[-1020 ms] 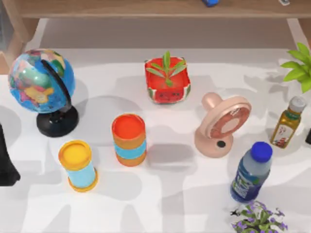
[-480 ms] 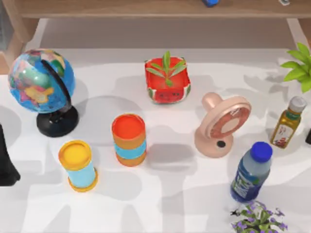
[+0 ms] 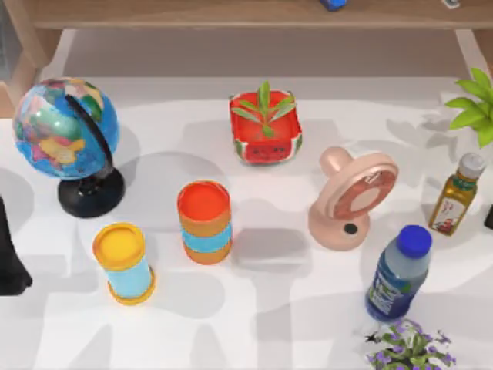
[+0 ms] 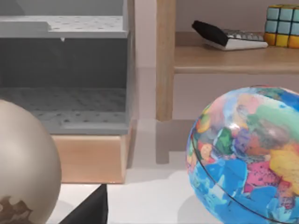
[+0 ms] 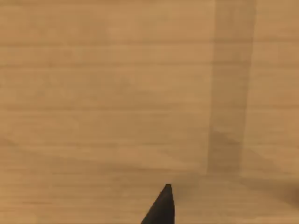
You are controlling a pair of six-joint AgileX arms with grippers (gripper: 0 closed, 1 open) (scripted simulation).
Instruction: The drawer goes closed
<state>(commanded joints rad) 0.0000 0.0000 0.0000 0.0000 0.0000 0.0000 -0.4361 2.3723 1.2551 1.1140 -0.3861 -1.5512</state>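
A white table point(image 3: 269, 308) fronts a wooden shelf unit point(image 4: 166, 60). The open grey drawer point(image 4: 65, 107) sits beyond the multicoloured globe point(image 4: 247, 154). Push its light wooden front point(image 4: 91, 158) squarely. Whether either gripper is open, I cannot tell.

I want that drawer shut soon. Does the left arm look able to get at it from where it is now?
Probably yes. In the left wrist view the open grey drawer lies ahead with bare table before its wooden front; the globe stands to one side. The left arm is at the table's left edge.
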